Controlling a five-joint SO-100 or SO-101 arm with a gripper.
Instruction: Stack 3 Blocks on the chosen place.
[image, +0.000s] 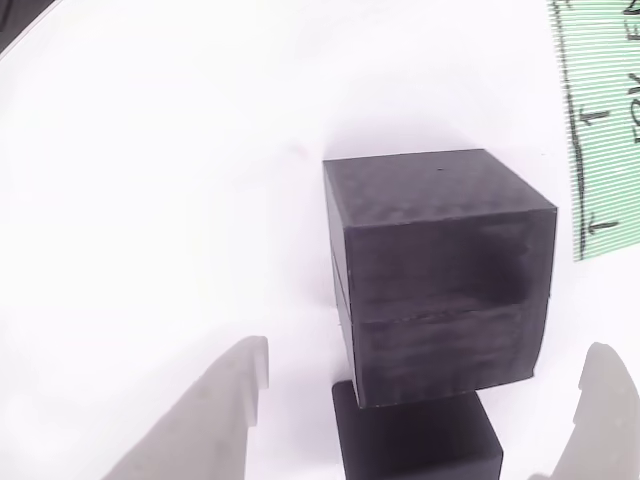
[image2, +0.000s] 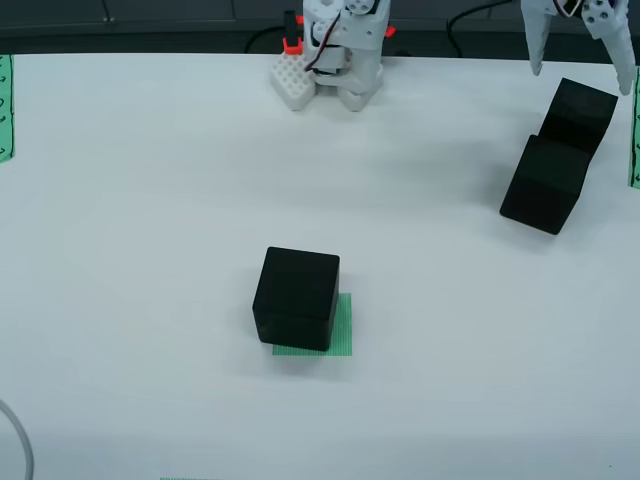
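In the view from above, one black block (image2: 297, 298) sits on the chosen place (image2: 343, 336), a small green striped patch, covering most of it. Two more blocks stand touching at the right: the far one (image2: 575, 110) looks tilted against the near one (image2: 543, 184). My gripper (image2: 580, 78) hangs open just above the far one, a white finger on either side. The view that rides on the gripper looks down on a big block (image: 440, 260) and a second block (image: 415, 440) below it, with my gripper (image: 428, 352) open and its fingers (image: 235, 400) well apart from them.
A long green striped strip with handwriting (image: 605, 130) lies beside the two blocks, at the right edge (image2: 635, 140) in the view from above. Another strip (image2: 5, 110) is at the left edge. The arm's white base (image2: 335, 55) stands at the back, and a white cable (image2: 20, 450) curls at the front left.
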